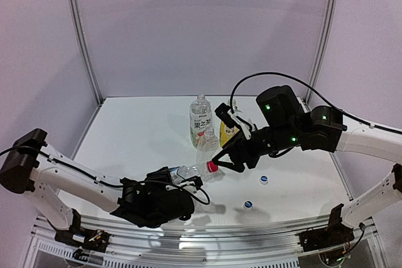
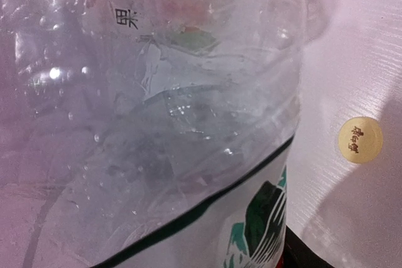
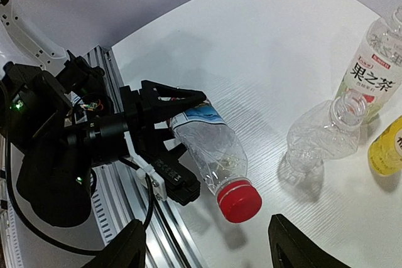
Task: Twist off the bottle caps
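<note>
My left gripper (image 1: 186, 180) is shut on a clear bottle (image 3: 213, 145) with a printed label and holds it tilted above the table, its red cap (image 3: 239, 201) still on. This bottle fills the left wrist view (image 2: 157, 123). My right gripper (image 3: 210, 252) is open, with its fingers on either side of the red cap and a little short of it. An uncapped plain clear bottle (image 3: 323, 136), a fruit-label bottle (image 3: 370, 73) and a yellow bottle (image 3: 386, 145) stand behind. Two blue-and-white caps (image 1: 264, 180) (image 1: 248, 204) and a yellow cap (image 2: 360, 140) lie on the table.
The aluminium rail (image 3: 163, 230) at the table's near edge runs clear of the held bottle. The three standing bottles (image 1: 206, 131) cluster mid-table, close behind my right gripper (image 1: 229, 160). White walls enclose the back and sides.
</note>
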Robot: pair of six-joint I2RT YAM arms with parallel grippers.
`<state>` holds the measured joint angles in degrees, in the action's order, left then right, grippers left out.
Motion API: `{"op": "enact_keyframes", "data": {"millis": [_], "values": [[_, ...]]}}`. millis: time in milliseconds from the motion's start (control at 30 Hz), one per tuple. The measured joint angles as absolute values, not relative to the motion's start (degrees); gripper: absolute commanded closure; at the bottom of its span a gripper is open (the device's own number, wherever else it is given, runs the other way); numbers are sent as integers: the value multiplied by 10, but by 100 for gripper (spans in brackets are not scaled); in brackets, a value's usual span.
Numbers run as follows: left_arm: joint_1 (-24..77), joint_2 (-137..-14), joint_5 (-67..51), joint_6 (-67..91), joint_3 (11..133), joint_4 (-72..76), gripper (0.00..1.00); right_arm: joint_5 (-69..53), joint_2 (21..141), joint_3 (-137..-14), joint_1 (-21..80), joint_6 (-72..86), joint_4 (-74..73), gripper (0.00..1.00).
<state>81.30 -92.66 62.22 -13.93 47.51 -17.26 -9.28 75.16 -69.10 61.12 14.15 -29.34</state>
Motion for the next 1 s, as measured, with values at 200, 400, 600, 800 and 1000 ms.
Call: {"op": "enact_keyframes", "data": {"millis": [200, 400, 600, 800, 1000], "values": [[829, -910, 629, -164, 472, -151, 100, -150, 756, -671, 569, 177, -293, 48], [837, -908, 634, -179, 471, -135, 100, -207, 778, -670, 550, 199, -288, 51], [840, -905, 634, -183, 465, -128, 100, -245, 789, -662, 542, 212, -276, 56], [840, -898, 634, -185, 462, -125, 100, -272, 799, -649, 539, 222, -270, 66], [841, -898, 634, -185, 462, -125, 100, -291, 802, -648, 538, 222, -269, 80]]}}
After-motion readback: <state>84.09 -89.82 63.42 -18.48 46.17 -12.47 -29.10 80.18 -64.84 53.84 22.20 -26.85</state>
